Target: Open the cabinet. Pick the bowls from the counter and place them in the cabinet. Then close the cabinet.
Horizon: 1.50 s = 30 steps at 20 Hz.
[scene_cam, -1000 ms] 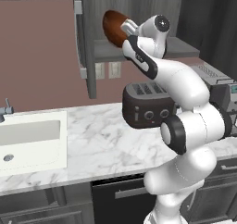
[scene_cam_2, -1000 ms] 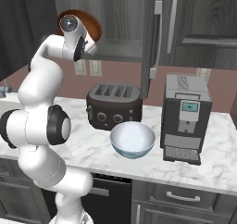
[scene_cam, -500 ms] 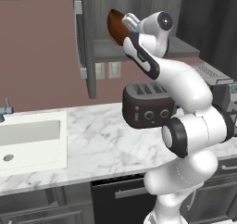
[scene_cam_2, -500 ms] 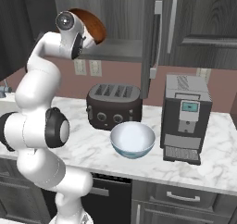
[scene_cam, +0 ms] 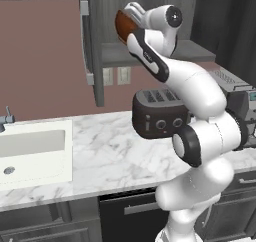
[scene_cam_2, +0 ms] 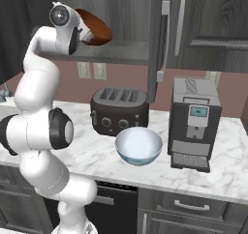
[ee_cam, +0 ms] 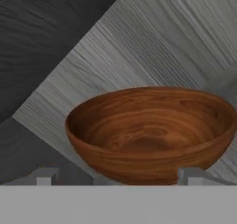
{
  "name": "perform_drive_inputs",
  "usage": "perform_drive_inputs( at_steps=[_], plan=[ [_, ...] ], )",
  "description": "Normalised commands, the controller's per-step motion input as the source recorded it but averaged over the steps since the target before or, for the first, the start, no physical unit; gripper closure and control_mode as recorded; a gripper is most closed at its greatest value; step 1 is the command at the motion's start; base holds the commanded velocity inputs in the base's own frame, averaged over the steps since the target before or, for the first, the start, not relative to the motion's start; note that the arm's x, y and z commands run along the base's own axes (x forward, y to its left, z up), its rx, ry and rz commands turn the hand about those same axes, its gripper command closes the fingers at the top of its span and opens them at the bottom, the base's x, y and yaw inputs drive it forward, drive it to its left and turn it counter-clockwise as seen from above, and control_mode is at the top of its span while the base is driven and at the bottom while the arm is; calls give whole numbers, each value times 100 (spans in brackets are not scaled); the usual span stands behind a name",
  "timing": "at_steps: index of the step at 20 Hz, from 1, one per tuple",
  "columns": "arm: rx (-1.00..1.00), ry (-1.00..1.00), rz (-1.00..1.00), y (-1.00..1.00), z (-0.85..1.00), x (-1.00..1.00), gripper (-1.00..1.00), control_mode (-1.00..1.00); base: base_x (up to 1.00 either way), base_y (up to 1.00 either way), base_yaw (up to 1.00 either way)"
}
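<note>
The reddish-brown wooden bowl (scene_cam_2: pixel 97 29) (scene_cam: pixel 121 26) sits tilted inside the open cabinet, just over its grey shelf (scene_cam_2: pixel 121 51). My gripper (ee_cam: pixel 118 176) (scene_cam_2: pixel 86 32) is open at the bowl's near side, its fingertips (ee_cam: pixel 46 174) spread wide, and the bowl (ee_cam: pixel 148 130) lies just beyond them. I cannot tell whether the fingers touch it. The second bowl (scene_cam_2: pixel 138 145), white inside and pale blue outside, stands upright on the marble counter (scene_cam_2: pixel 87 155) in front of the toaster. The cabinet's open door (scene_cam_2: pixel 157 35) (scene_cam: pixel 92 41) shows edge-on.
A dark toaster (scene_cam_2: pixel 118 109) (scene_cam: pixel 157 113) stands below the shelf. A coffee machine (scene_cam_2: pixel 193 122) is to its right under a shut cabinet door (scene_cam_2: pixel 208 20). The white sink (scene_cam: pixel 30 151) with its faucet (scene_cam: pixel 6 118) lies at the counter's left end.
The hand has carried the wooden bowl a little deeper into the cabinet. The fingers have spread slightly wider.
</note>
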Motion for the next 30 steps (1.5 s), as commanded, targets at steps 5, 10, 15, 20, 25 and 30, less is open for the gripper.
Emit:
perform_drive_inputs(
  at_steps=[5,10,15,20,25,30],
  plan=[
    [8,-1,11,66,13,-2,-100,-100,0,0,0],
    [15,11,16,69,-2,-2,-100,-100,0,0,0],
    [8,4,14,3,47,-2,-100,-100,0,0,0],
    [0,-14,12,-21,100,-3,-100,-100,0,0,0],
    [0,-18,10,-2,81,-38,-100,-100,0,0,0],
    [-2,-7,3,0,38,-95,-100,-100,0,0,0]
  ],
)
